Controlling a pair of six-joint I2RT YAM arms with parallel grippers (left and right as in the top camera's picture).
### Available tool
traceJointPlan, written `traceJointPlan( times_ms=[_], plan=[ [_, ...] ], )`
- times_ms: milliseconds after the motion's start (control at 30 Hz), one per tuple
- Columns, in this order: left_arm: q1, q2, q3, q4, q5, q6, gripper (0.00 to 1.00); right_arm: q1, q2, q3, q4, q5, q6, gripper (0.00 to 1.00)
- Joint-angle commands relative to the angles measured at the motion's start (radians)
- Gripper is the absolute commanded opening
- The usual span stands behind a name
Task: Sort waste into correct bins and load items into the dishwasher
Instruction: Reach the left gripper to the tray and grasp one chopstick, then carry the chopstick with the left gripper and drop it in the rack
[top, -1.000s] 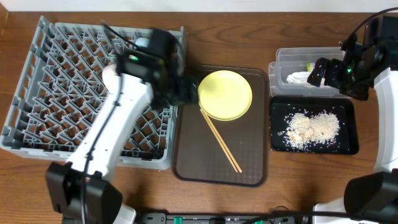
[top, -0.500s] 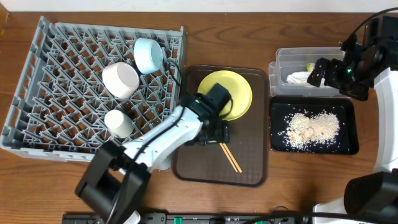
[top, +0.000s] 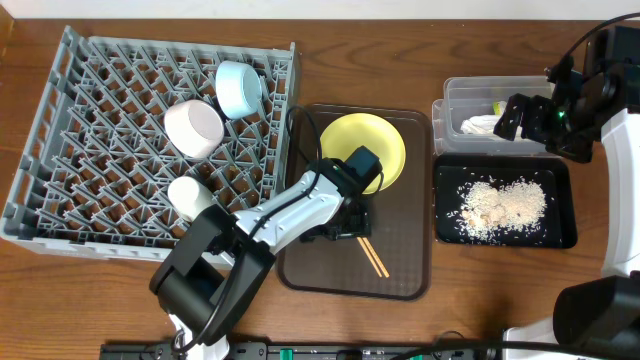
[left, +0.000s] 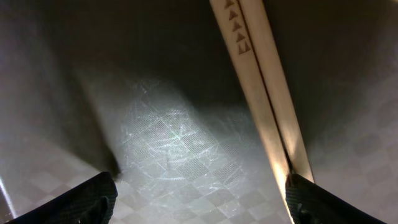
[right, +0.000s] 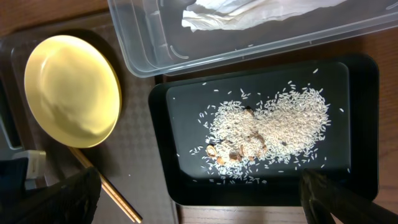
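Yellow plate; black tray; grey rack; light blue bowl.

Your left arm: glossy white shell on the long links, black joint housings, bulky black base. A thin black cable runs beside its wrist. Your right arm: same white shell, black wrist block with a small green light, black cables arching off the top. On the left gripper and right gripper you see dark, rounded fingertips.
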Motion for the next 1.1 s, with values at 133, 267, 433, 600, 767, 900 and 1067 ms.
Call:
traceJointPlan(
  times_ms=[133, 267, 433, 600, 767, 900, 1067],
  plan=[
    [-0.002, 0.013, -0.007, 0.004, -0.019, -0.017, 0.9, -0.005, -0.008, 0.017, -0.002, 0.002, 0.001, 0.99],
    [-0.002, 0.013, -0.007, 0.015, -0.011, -0.025, 0.9, -0.005, -0.008, 0.017, -0.002, 0.002, 0.001, 0.99],
    [-0.002, 0.013, -0.007, 0.016, -0.013, -0.051, 0.9, -0.005, -0.008, 0.017, -0.002, 0.002, 0.001, 0.99],
    [-0.002, 0.017, -0.008, 0.015, -0.013, -0.058, 0.87, -0.005, -0.008, 0.017, -0.002, 0.002, 0.001, 0.99],
    [-0.002, 0.019, -0.03, 0.019, -0.013, -0.085, 0.74, -0.005, -0.008, 0.017, -0.002, 0.002, 0.001, 0.99],
    [-0.002, 0.019, -0.04, 0.027, -0.013, -0.092, 0.72, -0.005, -0.008, 0.017, -0.002, 0.002, 0.001, 0.99],
    [-0.002, 0.019, -0.041, 0.027, -0.013, -0.092, 0.49, -0.005, -0.008, 0.017, -0.002, 0.002, 0.001, 0.99]
  ],
)
